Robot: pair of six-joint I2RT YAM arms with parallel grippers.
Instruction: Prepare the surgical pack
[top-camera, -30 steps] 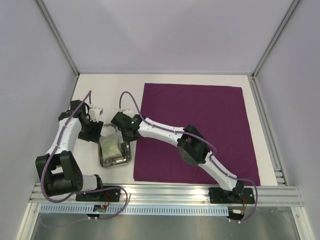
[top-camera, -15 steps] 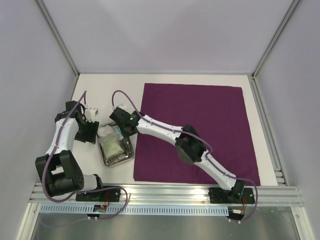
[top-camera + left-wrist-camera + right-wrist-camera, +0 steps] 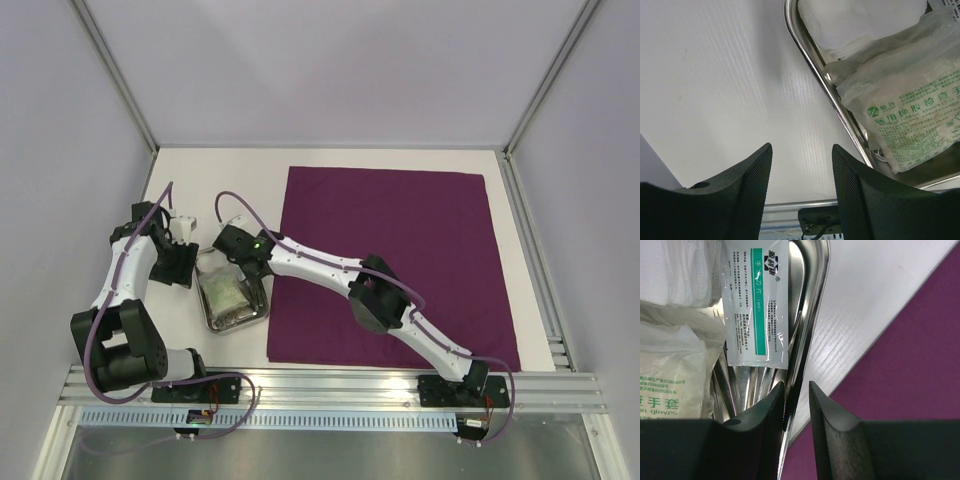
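White table (image 3: 200, 170), top view: purple sheet (image 3: 400, 230) flat at right, steel tray (image 3: 236, 325) just beside its left edge, off the fabric. Left gripper (image 3: 190, 268) at tray's left side, right gripper (image 3: 240, 266) at tray's far end, fingertips masked by arms.

Left wrist view: left gripper (image 3: 802, 155) part open, empty, over bare table beside rim (image 3: 825, 82). Risks knocking rim, skidding tray. Gauze (image 3: 860, 20) cut off by frame.

Right wrist view: right gripper (image 3: 794, 390) narrowly parted astride rim (image 3: 812, 305); cannot tell whether clamped. Risks tipping tray, spilling clear packet (image 3: 756, 305). Instruments (image 3: 752, 385) beneath hard to identify.

At 6 o'clock the right gripper (image 3: 796, 390) has its jaws narrowly apart, astride the rim of the steel tray (image 3: 812, 315). In the tray, a green-striped clear packet (image 3: 757, 305) lies at 11 o'clock, white gauze (image 3: 680, 270) at 10 and a gloves packet (image 3: 670, 375) at 9. The purple fabric sheet (image 3: 900, 370) fills 4 o'clock.
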